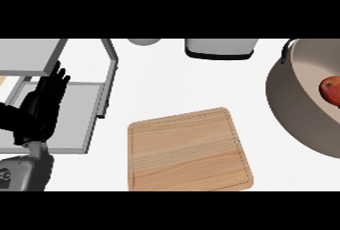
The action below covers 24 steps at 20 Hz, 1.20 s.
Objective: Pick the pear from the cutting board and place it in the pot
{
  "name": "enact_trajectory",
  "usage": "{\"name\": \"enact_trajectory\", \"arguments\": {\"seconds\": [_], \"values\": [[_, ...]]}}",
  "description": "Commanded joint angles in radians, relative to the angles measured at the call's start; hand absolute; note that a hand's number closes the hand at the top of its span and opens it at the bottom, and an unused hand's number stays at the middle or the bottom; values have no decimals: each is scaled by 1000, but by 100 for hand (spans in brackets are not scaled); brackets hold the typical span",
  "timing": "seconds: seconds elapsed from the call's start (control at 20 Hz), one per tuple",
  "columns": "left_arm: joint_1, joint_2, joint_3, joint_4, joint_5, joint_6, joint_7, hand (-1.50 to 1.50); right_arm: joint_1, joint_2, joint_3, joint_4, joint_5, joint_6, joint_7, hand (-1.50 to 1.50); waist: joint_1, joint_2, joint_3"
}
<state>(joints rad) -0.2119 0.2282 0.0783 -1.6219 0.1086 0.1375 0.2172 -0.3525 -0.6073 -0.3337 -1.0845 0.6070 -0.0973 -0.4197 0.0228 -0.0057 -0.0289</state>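
Plainly, in the head view, the reddish-orange pear [331,90] lies inside the large grey metal pot [292,103] at the right edge, partly cut off. The pale rectangular wooden cutting board [189,150] sits mid-counter, near the pot but apart. The black left hand [40,108] rests at left over a grey metal rack [79,112], fingers straight, holding nothing.

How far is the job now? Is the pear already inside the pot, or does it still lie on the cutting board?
Done: the cutting board has no fruit on it, and the pear lies inside the pot, at the view's right edge.
In hand: nothing. The left hand rests open at the left, and the right hand is out of view.
Left: nothing that shows; the placing looks finished.
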Motion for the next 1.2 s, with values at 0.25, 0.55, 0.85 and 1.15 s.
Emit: {"name": "enact_trajectory", "arguments": {"seconds": [0.25, 0.55, 0.85, 1.15], "values": [[-13, -15, -24, 11, -17, 0, -6, 0, -83, 52, 19, 243, -73, 175, -23, -150, 26, 25, 32], [-28, 10, 4, 8, -12, 5, 15, 0, -120, 108, -88, 252, -266, 307, -93, -150, 16, 17, 35], [-7, -16, -3, 11, -2, 3, 1, 0, -148, 32, -224, 327, -421, 462, -88, -150, -4, 14, 32], [21, -6, 0, -29, -2, -3, 7, 0, -152, -131, -316, 478, -497, 610, -124, -150, 7, 16, 34]]}}
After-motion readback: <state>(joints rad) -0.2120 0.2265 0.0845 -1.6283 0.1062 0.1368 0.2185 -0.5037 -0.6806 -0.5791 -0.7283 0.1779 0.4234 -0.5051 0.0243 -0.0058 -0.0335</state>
